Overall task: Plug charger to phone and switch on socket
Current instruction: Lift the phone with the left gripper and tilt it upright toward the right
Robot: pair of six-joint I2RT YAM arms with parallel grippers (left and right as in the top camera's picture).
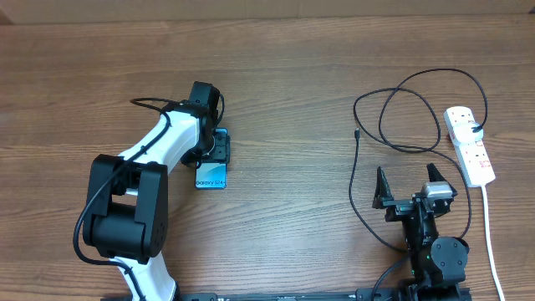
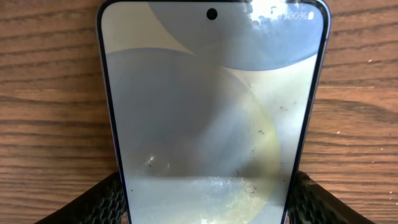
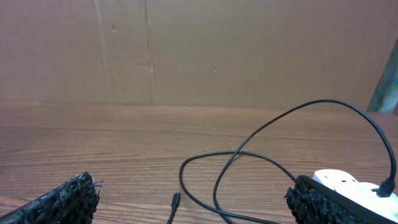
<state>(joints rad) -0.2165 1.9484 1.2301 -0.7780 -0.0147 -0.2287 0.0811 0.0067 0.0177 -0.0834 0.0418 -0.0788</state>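
Observation:
The phone, with a light blue screen, lies flat on the wooden table. It fills the left wrist view. My left gripper reaches down over its far end, and its two fingers press against the phone's two long edges. The charger is a thin black cable looped on the table at the right. Its small plug tip lies free and also shows in the right wrist view. Its black plug sits in the socket, a white power strip. My right gripper is open and empty, near the cable loops.
The socket's thick white cord runs towards the front edge at the far right. A brown cardboard wall stands behind the table. The cable loops lie beyond the right gripper's fingers, left of the socket.

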